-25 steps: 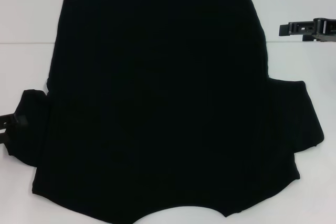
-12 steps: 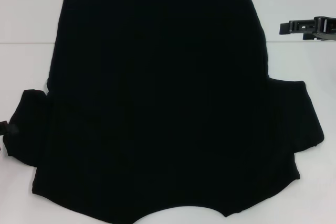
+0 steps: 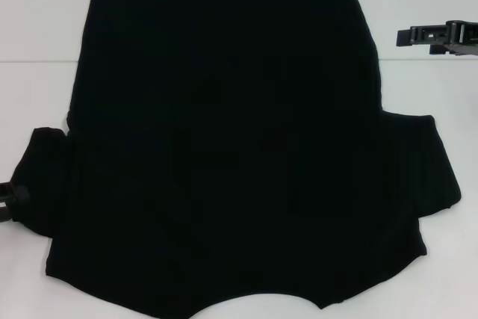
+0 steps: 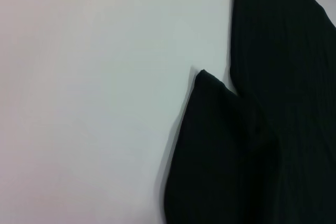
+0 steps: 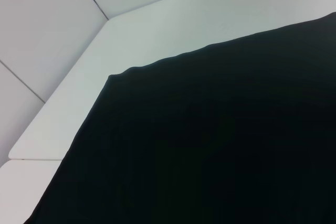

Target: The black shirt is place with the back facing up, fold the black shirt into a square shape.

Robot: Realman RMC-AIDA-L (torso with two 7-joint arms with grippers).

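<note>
The black shirt [image 3: 224, 140] lies spread flat across nearly the whole white table [image 3: 37, 35] in the head view, plain side up, with its hem along the top of the frame and the neckline cut off at the bottom edge. One short sleeve sticks out at the lower right; the other, at the lower left, looks bunched or partly turned in on itself, though black on black makes that hard to read.

The left gripper [image 3: 9, 198] sits at the far left edge, touching or just beside that bunched sleeve; whether its claw is wide or closed on cloth I cannot tell. The right gripper [image 3: 437, 36] hovers at the upper right, apart from the shirt, its claw wide open.

No fold of the body shows yet, so I judge the task barely begun: sleeves and both body folds remain.
</note>
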